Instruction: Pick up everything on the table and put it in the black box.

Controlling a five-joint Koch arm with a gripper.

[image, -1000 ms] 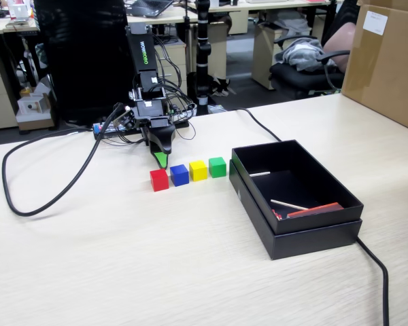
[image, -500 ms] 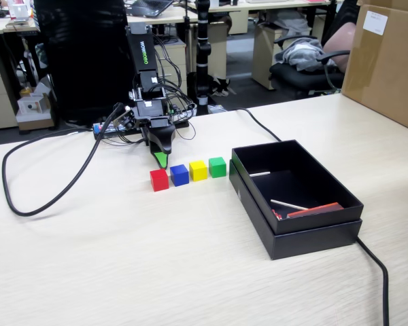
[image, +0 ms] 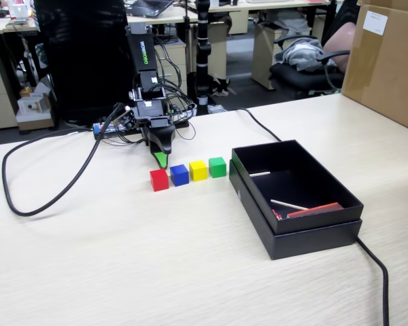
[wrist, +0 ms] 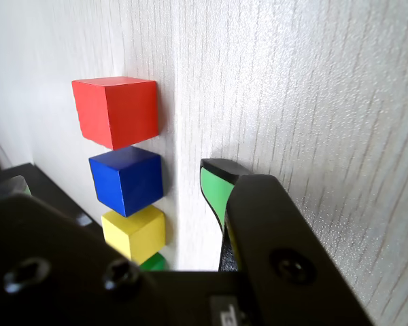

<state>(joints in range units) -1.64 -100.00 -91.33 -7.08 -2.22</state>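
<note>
Four small cubes stand in a row on the pale wood table: red cube, blue cube, yellow cube, green cube. The black box lies right of the green cube. My gripper points down at the table just behind the red and blue cubes and touches neither. In the wrist view, one green-padded finger shows right of the red cube, blue cube and yellow cube. Only a sliver of the green cube shows. Only one fingertip is visible.
The box holds thin white sticks and a red item. A black cable loops across the left of the table, and another cable runs past the box's right corner. A brown carton stands at the back right.
</note>
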